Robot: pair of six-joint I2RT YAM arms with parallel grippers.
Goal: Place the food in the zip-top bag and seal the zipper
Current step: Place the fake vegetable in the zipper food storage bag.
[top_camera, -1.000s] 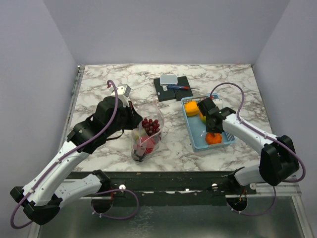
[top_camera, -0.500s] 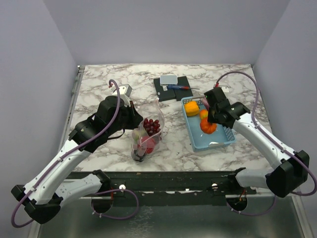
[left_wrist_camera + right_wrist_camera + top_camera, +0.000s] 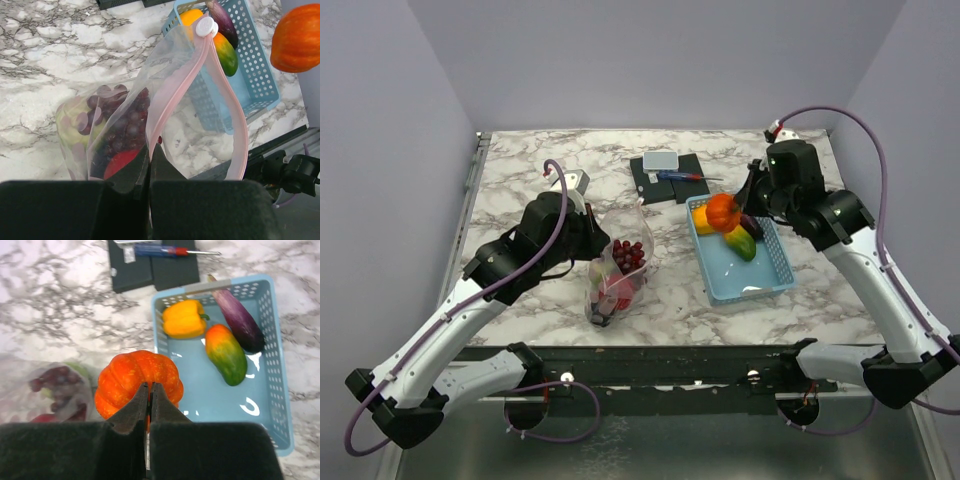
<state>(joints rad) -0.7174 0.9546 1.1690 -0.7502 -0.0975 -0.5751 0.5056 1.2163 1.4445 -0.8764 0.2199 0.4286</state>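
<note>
Left gripper (image 3: 150, 150), fingers pinched on the pink zipper strip (image 3: 169, 97), held the clear crinkly zip-top bag (image 3: 160, 65) upright, mouth agape, purple grapes (image 3: 131, 120) inside. Beyond, the right gripper (image 3: 149, 388) clamped an orange toy pumpkin (image 3: 138, 377) above the rim of the light-blue plastic basket (image 3: 272, 365). A clean drop probably required centring the pumpkin over the mouth before release.

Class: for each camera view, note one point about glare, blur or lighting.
Right wrist view: white glare on the basket floor; the right gripper, holding the pumpkin, is dark and soft. Left wrist view: the zip-top bag hazes the grapes inside; the left gripper is soft. Top external view: even light, faint shadows.
</note>
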